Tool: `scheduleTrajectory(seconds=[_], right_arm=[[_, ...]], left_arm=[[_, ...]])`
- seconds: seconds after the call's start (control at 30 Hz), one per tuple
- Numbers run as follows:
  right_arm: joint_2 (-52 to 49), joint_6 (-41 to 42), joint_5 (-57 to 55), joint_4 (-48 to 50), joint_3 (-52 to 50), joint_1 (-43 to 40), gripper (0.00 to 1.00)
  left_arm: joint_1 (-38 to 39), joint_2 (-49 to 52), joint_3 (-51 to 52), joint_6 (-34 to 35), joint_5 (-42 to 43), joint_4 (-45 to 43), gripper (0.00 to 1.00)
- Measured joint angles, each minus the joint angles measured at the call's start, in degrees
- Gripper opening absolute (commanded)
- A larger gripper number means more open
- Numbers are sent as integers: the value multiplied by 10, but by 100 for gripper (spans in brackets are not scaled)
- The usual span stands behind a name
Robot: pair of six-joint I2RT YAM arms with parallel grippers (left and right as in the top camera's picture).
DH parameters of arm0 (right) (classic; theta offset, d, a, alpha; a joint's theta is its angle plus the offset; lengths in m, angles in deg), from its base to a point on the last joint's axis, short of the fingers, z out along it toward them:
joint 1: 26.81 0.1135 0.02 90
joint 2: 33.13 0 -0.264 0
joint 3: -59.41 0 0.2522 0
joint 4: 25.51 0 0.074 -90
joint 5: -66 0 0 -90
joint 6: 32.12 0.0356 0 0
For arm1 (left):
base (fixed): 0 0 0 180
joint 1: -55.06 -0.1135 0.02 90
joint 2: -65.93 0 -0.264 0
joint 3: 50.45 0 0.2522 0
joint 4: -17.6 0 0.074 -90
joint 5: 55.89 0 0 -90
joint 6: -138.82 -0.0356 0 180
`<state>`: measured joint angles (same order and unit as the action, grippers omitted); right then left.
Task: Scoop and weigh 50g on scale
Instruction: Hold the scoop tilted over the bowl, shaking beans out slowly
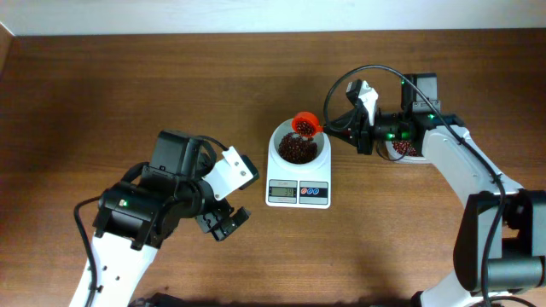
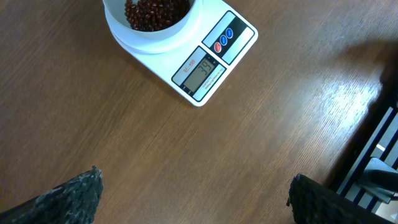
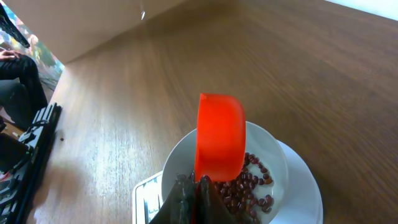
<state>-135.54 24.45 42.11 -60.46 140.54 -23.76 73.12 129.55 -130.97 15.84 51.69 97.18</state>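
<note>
On the table (image 1: 128, 85), the scale (image 1: 298, 194) carries its bowl (image 1: 275, 145). The left pincer (image 1: 223, 223) stands spread wide, holding nothing. The right pincer (image 1: 334, 130), closed tight on the orange scoop (image 1: 304, 125) above the bowl, should tip beans (image 1: 296, 150) slowly, watching the display (image 2: 200, 73).

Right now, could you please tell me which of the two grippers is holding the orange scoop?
The right gripper: it is shut on the orange scoop above the bowl, whereas the left gripper stands open and empty.
</note>
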Motion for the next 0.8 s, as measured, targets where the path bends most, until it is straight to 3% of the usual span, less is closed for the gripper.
scheduleTrajectory(seconds=[0.8], right_arm=[[0, 0, 3, 23, 0, 0, 4]], left_arm=[[0, 0, 0, 0, 0, 0, 99]])
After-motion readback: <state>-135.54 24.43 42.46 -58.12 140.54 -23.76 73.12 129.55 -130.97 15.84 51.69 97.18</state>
